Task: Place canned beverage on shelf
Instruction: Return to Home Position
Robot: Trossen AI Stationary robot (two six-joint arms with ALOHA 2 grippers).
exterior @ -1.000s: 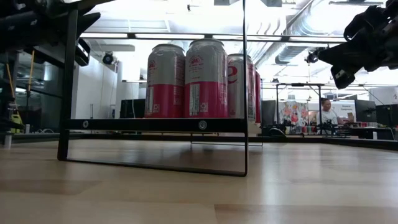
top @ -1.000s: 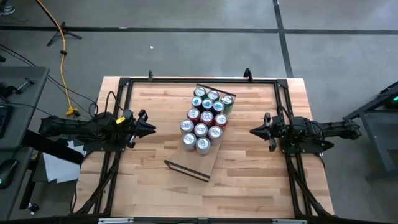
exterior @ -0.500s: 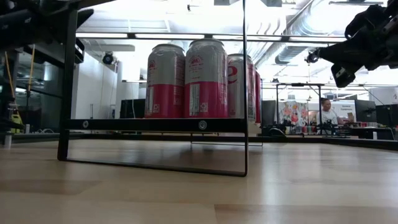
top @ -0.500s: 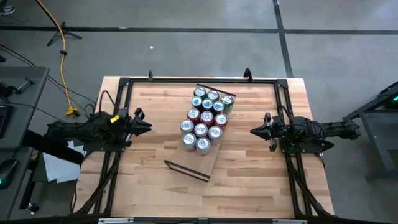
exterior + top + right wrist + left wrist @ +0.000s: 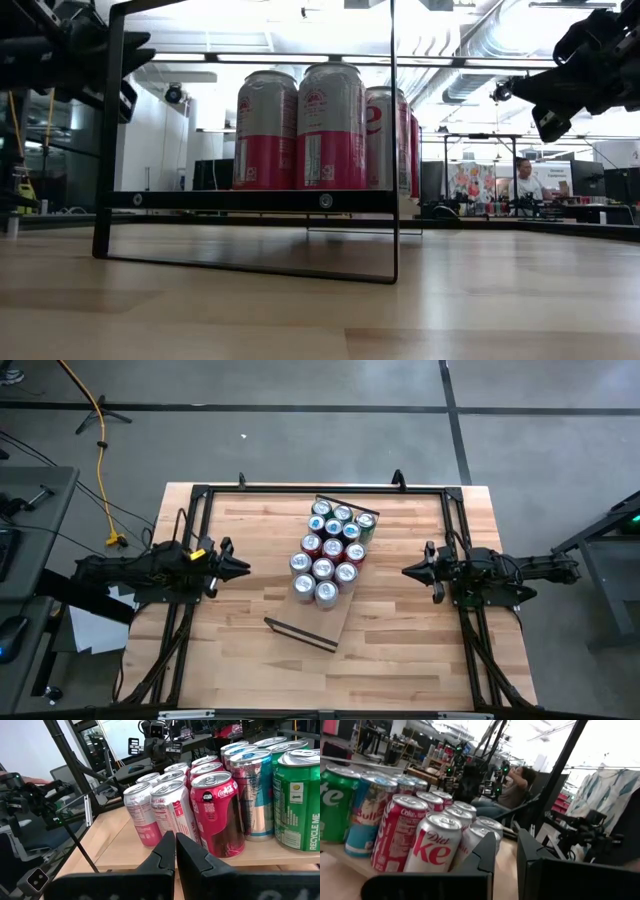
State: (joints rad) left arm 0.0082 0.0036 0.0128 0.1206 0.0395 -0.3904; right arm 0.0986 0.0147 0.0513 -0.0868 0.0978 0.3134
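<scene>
Looks past the right end effector [image 5: 175,839], fingers drawn to a thin slit, onto cans standing upright on the shelf [image 5: 280,854]. Takes in, along its near edge, a white and pink can [image 5: 141,815], silver and red can [image 5: 170,810], dark red can [image 5: 218,815], silver-blue can [image 5: 252,797] and green can [image 5: 298,802]. Catches more cans packed behind, and the left arm [image 5: 25,800] well apart past the shelf's end.

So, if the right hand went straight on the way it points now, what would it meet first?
The right hand would most likely meet the Diet Coke can on the shelf, or the red Coca-Cola can beside it; the exact line is unclear.
</scene>
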